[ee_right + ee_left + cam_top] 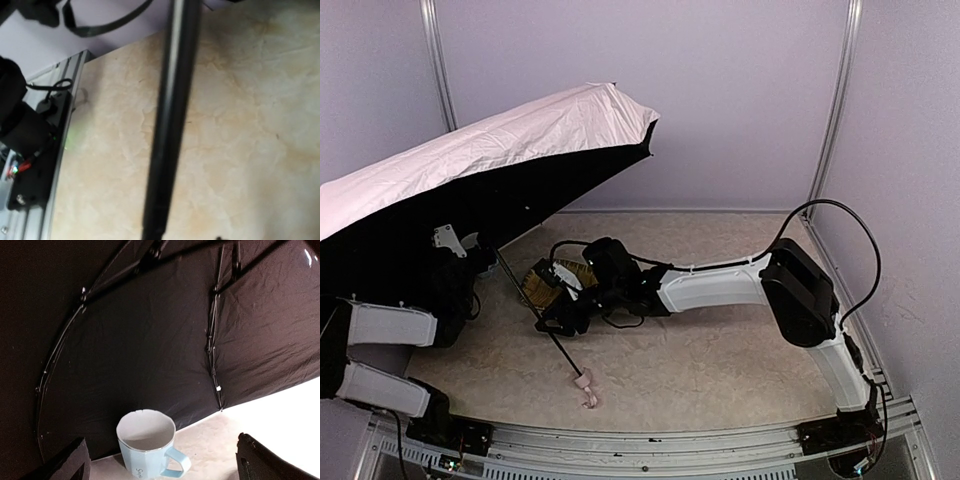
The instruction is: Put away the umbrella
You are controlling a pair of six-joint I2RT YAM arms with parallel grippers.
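Table (720, 360): pale marbled top, grey walls around.

Umbrella (490, 150): open, tipped on its side over the table's left half, pink outer face up, black lining facing down and right. Canopy rim reaching up and right above the far edge. Behind most of the left arm (385, 325).

Right arm (720, 285): stretched from the near right corner across to table centre. Right gripper (552, 318) at the shaft (568, 356), about midway along its bare length. Wrist view filled by a blurred black bar down the middle, fingers out of frame; cannot tell whether clamped on the shaft or loose.

Left gripper (160, 455): under the canopy, fingers (67, 465) spread wide, nothing between them. Lining and ribs (214, 330) fill that view.

Tray (542, 283): woven, yellow, just behind the right gripper, partly hidden.

Mug (142, 460): pale blue, upright on the table beneath the lining, handle to the right.

Handle (584, 383): pink, at the shaft's near end, low on the table, strap (590, 400) trailing just below it.
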